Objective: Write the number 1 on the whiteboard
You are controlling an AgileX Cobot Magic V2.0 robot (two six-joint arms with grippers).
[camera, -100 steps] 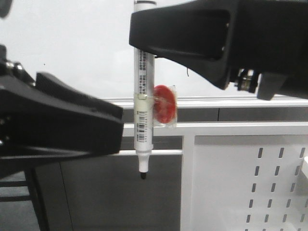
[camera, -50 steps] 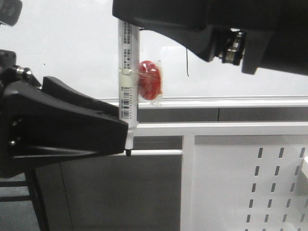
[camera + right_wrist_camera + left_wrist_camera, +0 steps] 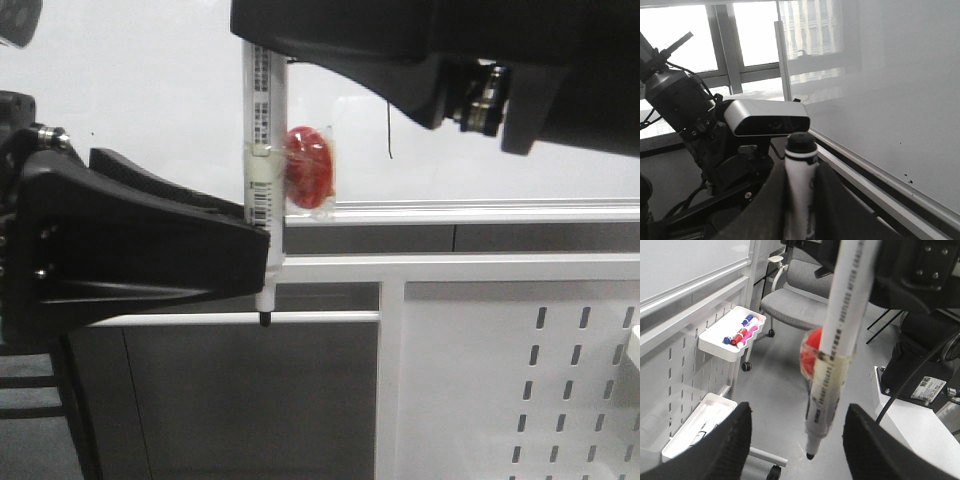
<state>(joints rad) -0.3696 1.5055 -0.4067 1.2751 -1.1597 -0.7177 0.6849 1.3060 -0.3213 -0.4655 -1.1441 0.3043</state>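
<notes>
Both left fingers (image 3: 735, 445) flank the marker (image 3: 837, 347) tip, untouching.

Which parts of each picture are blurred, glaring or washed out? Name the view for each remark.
Front view: both dark grippers loom soft and out of focus; the whiteboard is evenly bright. Left wrist view: the marker up close is blurred, while the tray of pens is sharper. Right wrist view: the windows are blown out and reflect in the whiteboard.
</notes>
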